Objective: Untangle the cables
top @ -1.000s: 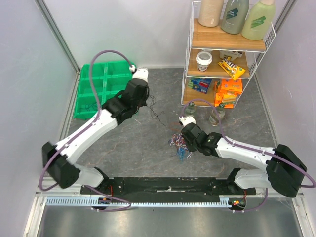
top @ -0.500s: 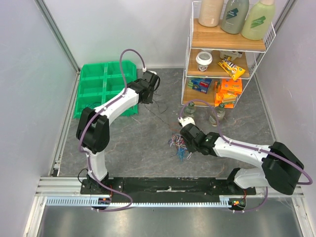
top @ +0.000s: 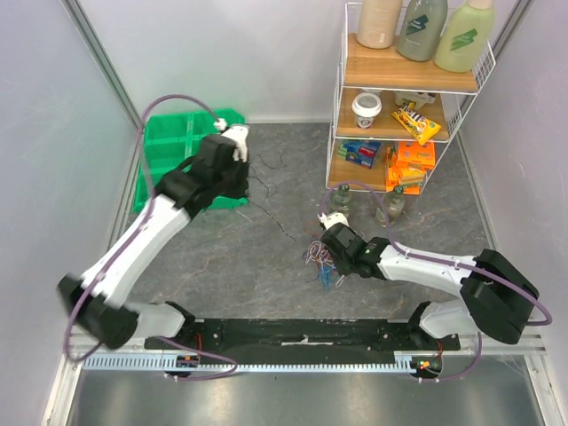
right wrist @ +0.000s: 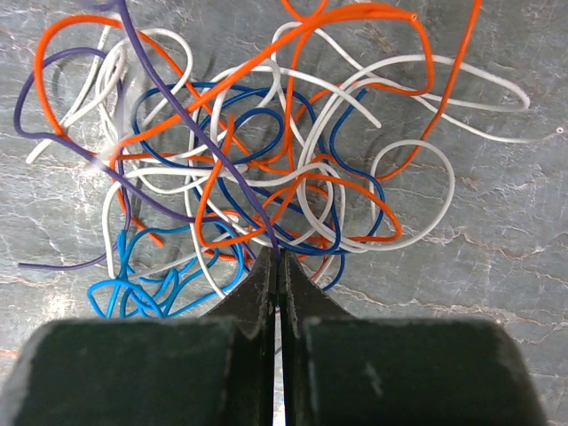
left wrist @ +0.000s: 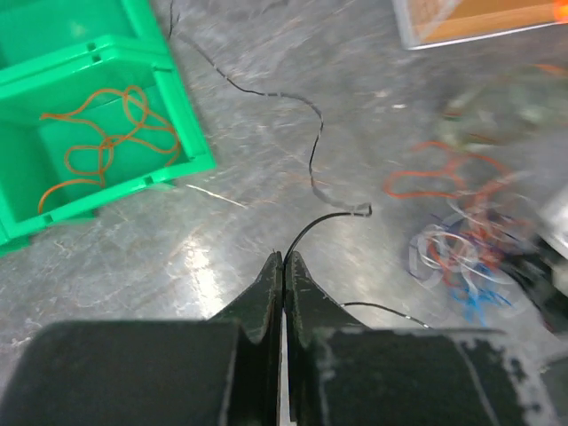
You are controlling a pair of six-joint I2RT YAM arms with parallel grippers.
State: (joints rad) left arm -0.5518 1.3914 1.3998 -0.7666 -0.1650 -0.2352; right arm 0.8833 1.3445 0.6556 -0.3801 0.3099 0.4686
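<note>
Pinches a thin black cable (left wrist: 330, 217) tight in the clenched left end effector (left wrist: 282, 259), well above the grey bench (left wrist: 213, 275) and near the corner of a green bin (left wrist: 106, 51). Leaves a small bunch of orange cable (left wrist: 98, 142) lying inside one box of that bin. Grips a purple cable (right wrist: 191, 120) in the clenched right end effector (right wrist: 276, 262), right at the near edge of the tangle of cables (right wrist: 266, 151), orange, white, blue and purple, spread out flat on the bench.

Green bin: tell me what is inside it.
One compartment of the green bin holds loose orange cables. In the top view the left arm covers the near compartments, so anything else there is hidden.
</note>
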